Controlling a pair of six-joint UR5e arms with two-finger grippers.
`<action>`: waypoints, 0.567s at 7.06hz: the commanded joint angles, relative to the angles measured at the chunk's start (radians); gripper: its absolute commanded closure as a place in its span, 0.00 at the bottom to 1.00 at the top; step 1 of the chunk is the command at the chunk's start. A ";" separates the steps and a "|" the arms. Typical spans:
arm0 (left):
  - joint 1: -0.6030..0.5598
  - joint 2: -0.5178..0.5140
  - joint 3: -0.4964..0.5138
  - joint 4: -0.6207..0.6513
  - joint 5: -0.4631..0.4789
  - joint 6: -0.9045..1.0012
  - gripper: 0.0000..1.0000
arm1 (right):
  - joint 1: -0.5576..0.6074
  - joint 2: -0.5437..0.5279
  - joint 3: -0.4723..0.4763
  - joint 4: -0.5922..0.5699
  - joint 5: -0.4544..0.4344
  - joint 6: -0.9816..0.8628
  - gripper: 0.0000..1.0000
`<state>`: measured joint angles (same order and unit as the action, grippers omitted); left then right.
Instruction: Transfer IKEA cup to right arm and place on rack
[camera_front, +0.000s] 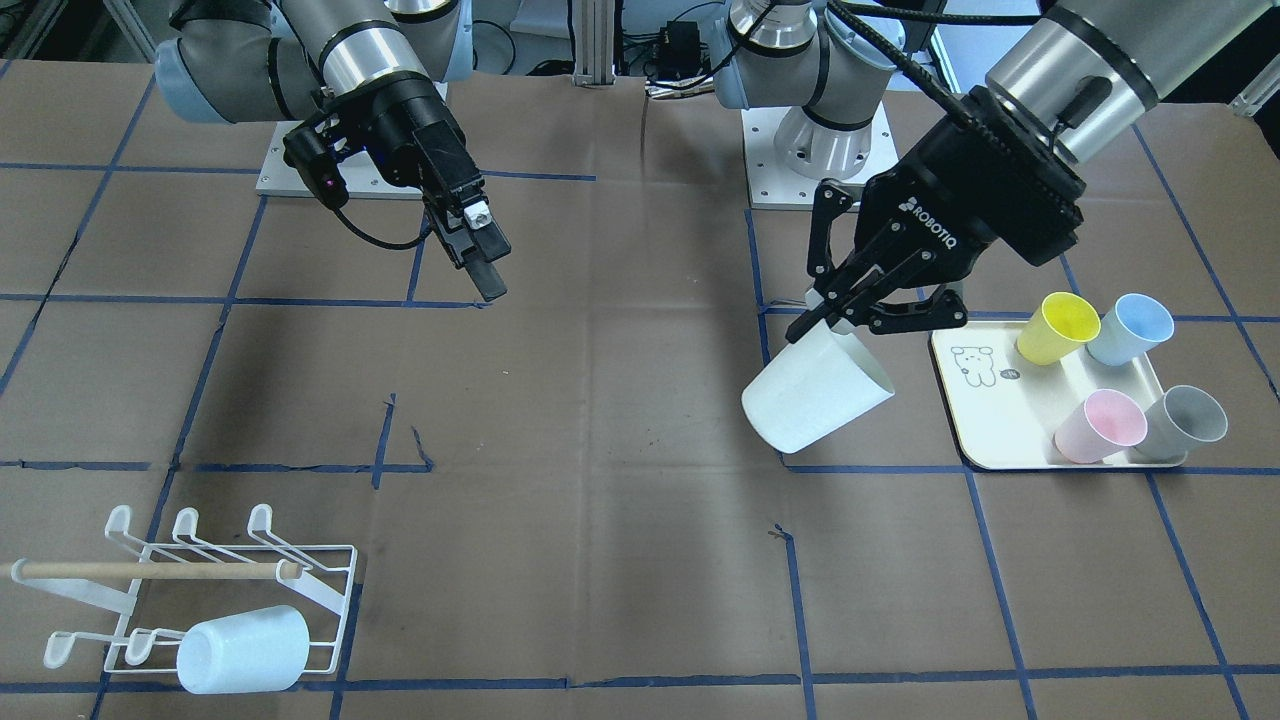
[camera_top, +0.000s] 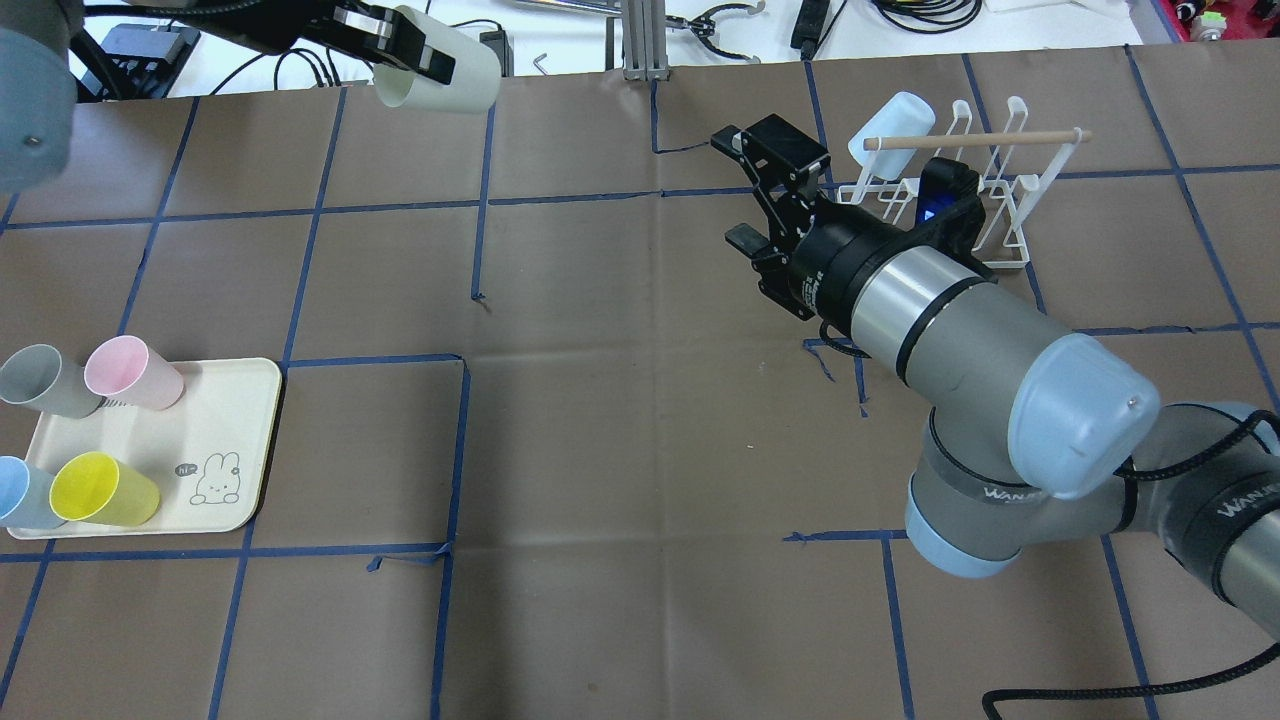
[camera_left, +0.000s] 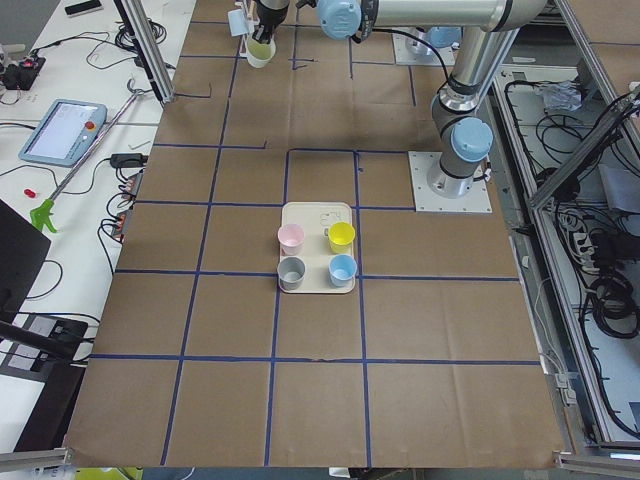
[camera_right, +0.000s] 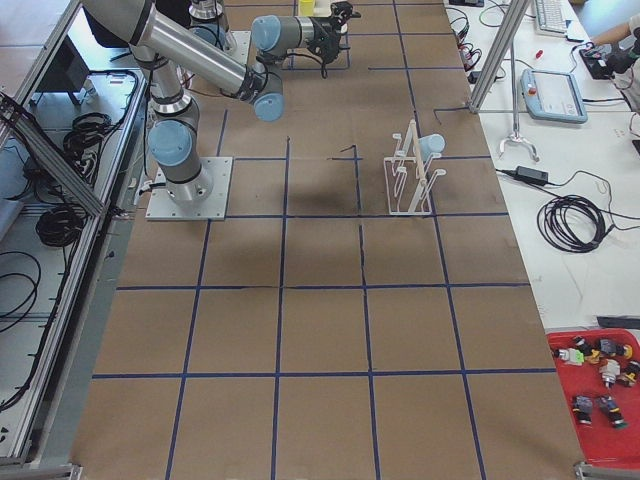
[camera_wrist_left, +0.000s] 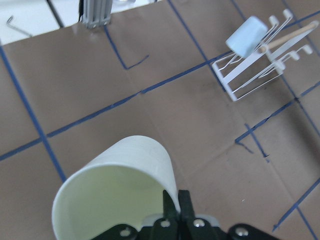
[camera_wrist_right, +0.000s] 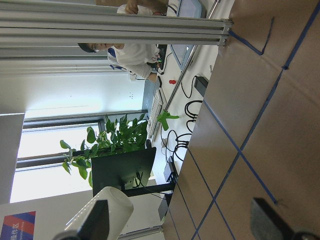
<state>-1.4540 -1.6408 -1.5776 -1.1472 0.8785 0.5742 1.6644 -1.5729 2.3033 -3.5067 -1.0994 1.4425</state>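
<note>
My left gripper (camera_front: 832, 318) is shut on the rim of a pale white-green IKEA cup (camera_front: 815, 395) and holds it tilted in the air above the table, beside the tray. The held cup also shows in the overhead view (camera_top: 445, 75) and in the left wrist view (camera_wrist_left: 117, 192), with the fingers (camera_wrist_left: 175, 205) pinched on its rim. My right gripper (camera_top: 735, 190) is open and empty, hovering left of the white wire rack (camera_top: 985, 190). It also shows in the front view (camera_front: 482, 255). The rack (camera_front: 300, 575) carries a pale blue cup (camera_front: 243, 650) on one prong.
A cream tray (camera_front: 1000, 425) with a bear drawing holds yellow (camera_front: 1058, 327), blue (camera_front: 1130, 330), pink (camera_front: 1100, 425) and grey (camera_front: 1185, 422) cups. Blue tape lines cross the brown table cover. An aluminium post (camera_top: 640, 40) stands at the table's far edge.
</note>
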 joint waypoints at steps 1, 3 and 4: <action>-0.003 -0.007 -0.178 0.356 -0.167 -0.005 1.00 | 0.000 -0.002 0.007 0.000 -0.016 0.010 0.00; -0.014 -0.005 -0.336 0.583 -0.231 0.001 1.00 | 0.000 -0.002 -0.002 0.000 -0.013 0.114 0.00; -0.035 0.008 -0.417 0.716 -0.248 -0.002 0.98 | 0.001 -0.003 -0.004 0.005 -0.013 0.216 0.00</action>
<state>-1.4700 -1.6426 -1.8975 -0.5821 0.6579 0.5723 1.6647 -1.5749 2.3017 -3.5056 -1.1123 1.5516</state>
